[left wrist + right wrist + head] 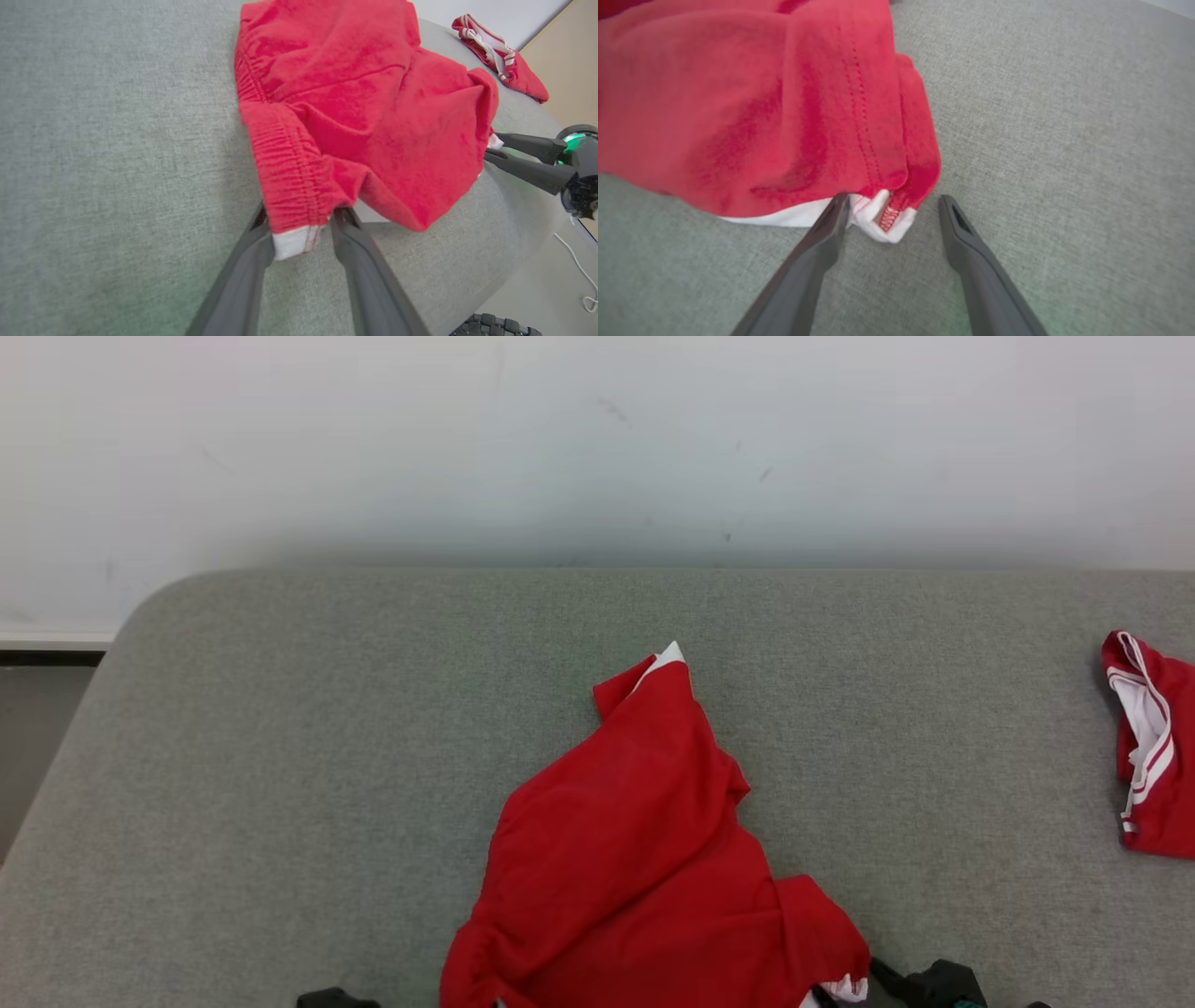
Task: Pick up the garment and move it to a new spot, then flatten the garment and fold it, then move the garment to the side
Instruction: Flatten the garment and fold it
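Note:
The garment [644, 840], red shorts with a white lining, lies crumpled at the near middle of the grey padded table [280, 756]. In the left wrist view my left gripper [301, 221] straddles the elastic waistband's [289, 186] corner. Its jaws are partly drawn in, with the fabric between them and both tips tucked under the cloth. My right gripper [892, 205] stands open at the garment's other near corner. The white-lined hem [878, 217] sits between its fingers and touches the left one. The right gripper [490, 149] also shows from the side, at the cloth's edge.
A second red garment with white stripes [1153, 747] lies at the table's far right edge. A pale wall runs behind the table. The table's rounded left corner drops to the floor [37, 737]. Bare grey surface spreads to the left and behind the shorts.

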Robot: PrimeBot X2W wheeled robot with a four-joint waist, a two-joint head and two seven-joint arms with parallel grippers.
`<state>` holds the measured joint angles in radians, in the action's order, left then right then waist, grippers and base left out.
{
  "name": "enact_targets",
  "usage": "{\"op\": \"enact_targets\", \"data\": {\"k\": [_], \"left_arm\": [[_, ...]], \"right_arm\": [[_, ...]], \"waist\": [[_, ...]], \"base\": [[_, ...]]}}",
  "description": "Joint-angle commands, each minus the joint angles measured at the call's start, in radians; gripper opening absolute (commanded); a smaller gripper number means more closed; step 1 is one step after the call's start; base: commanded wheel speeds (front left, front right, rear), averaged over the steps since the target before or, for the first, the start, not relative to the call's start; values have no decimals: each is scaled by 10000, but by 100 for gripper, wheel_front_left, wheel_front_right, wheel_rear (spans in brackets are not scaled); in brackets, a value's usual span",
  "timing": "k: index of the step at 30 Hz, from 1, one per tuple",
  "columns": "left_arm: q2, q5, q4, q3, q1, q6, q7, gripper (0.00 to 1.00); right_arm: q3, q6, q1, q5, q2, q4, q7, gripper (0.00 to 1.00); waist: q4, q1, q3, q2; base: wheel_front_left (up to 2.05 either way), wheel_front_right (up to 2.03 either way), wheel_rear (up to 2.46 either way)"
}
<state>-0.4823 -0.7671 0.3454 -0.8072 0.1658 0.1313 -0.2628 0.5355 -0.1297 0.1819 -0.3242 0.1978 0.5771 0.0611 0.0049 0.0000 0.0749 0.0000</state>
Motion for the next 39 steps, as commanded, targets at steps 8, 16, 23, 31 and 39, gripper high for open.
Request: {"op": "enact_targets", "data": {"k": [8, 16, 23, 31, 39], "left_arm": [[-213, -599, -220, -809, 319, -10, -14, 0], [-1006, -2136, -1550, -1269, 349, -10, 272, 0], [-2485, -3657, -4267, -986, 428, -13, 1358, 0], [-3704, -5000, -8172, -292, 939, -234, 2567, 0], [-3925, -6607, -10901, 923, 2396, -529, 3248, 0]], "right_arm": [[454, -30, 176, -2256, -110, -302, -108, 0], [-454, -17, -94, -4768, 605, -2260, 169, 0], [-1632, -11, -961, -6645, 1791, -5186, -251, 0], [-3392, -10, -2064, -7774, 2305, -8587, -364, 0], [-5105, -10, -2382, -7885, 2035, -11305, -842, 0]], "waist": [[-1, 0, -58, 0], [-108, 0, -412, 0], [-274, 0, -881, 0], [-537, 0, -1089, 0], [-791, 0, -963, 0]], "base": [[0, 0, 0], [0, 0, 0], [0, 0, 0], [0, 0, 0], [0, 0, 0]]}}
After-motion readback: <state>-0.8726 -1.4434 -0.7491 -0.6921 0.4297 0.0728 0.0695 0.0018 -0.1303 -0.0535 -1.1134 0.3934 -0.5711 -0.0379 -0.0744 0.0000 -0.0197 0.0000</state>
